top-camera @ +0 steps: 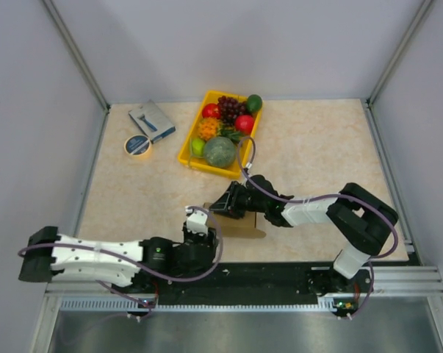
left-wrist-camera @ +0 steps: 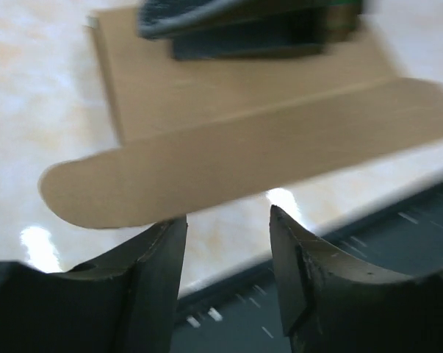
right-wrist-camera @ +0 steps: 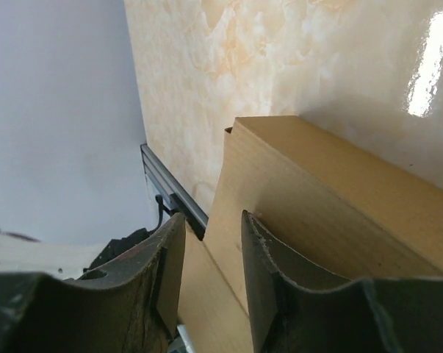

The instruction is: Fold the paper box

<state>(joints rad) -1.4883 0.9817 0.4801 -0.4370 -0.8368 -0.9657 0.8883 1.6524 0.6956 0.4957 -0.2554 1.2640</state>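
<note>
The paper box [top-camera: 247, 225] is a brown cardboard piece near the table's front edge, partly folded. In the left wrist view one long flap [left-wrist-camera: 228, 158] with a rounded left end lies flat just beyond my left gripper [left-wrist-camera: 227, 213]. That gripper [top-camera: 199, 218] is open with nothing between its fingers. My right gripper [top-camera: 226, 205] reaches onto the box from the right and shows dark at the top of the left wrist view. In the right wrist view an upright cardboard panel [right-wrist-camera: 317, 191] stands against one finger of the right gripper [right-wrist-camera: 211, 215]. Its jaws stand apart, with flat cardboard behind the gap.
A yellow tray [top-camera: 186, 149] of fruit stands at the back centre. A small blue-grey box [top-camera: 152, 120] and a roll of tape [top-camera: 138, 145] lie at the back left. The black rail [top-camera: 280, 273] runs along the table's front edge, close under the paper box.
</note>
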